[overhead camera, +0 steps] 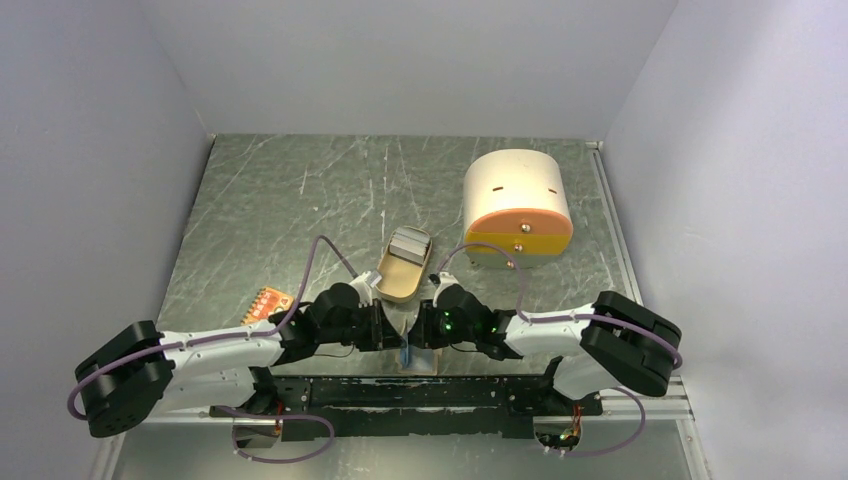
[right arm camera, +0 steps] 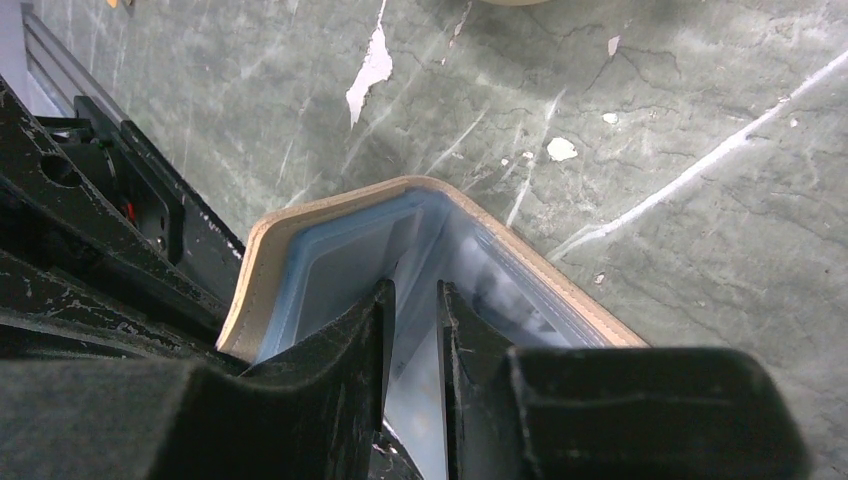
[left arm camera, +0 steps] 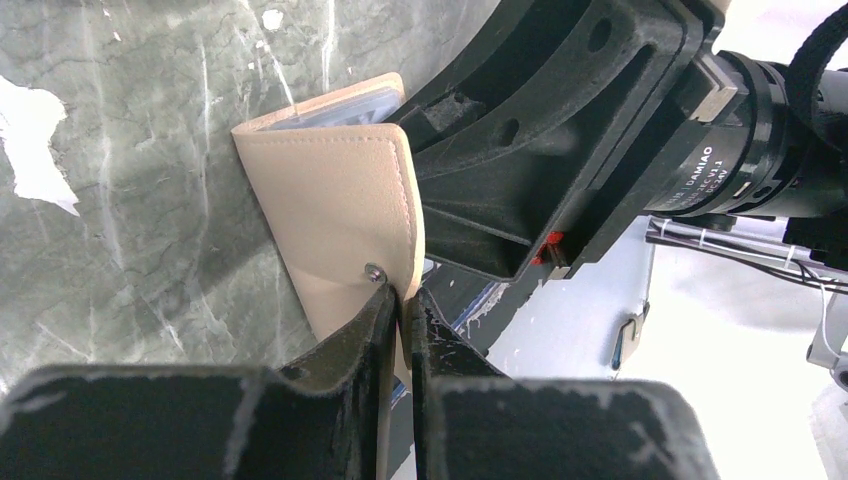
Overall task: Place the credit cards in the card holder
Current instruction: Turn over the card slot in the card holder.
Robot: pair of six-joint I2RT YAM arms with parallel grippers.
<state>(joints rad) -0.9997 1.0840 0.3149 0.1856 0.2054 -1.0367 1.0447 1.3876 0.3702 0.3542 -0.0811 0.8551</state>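
Near the worktop's (overhead camera: 300, 200) front edge, my left pincer (left arm camera: 402, 300) clamped the card holder (left arm camera: 330, 190), mouth facing right. My right pincer (right arm camera: 412, 300) was part shut at the holder's mouth.

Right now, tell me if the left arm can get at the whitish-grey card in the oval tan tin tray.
Probably not yet: the left gripper is shut on the beige leather-like card holder. Once freed, the whitish-grey card lies close, nothing between.

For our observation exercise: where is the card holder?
In the top view, the card holder sits near-centre between the left hand and right hand, just nearer than the oval tray.
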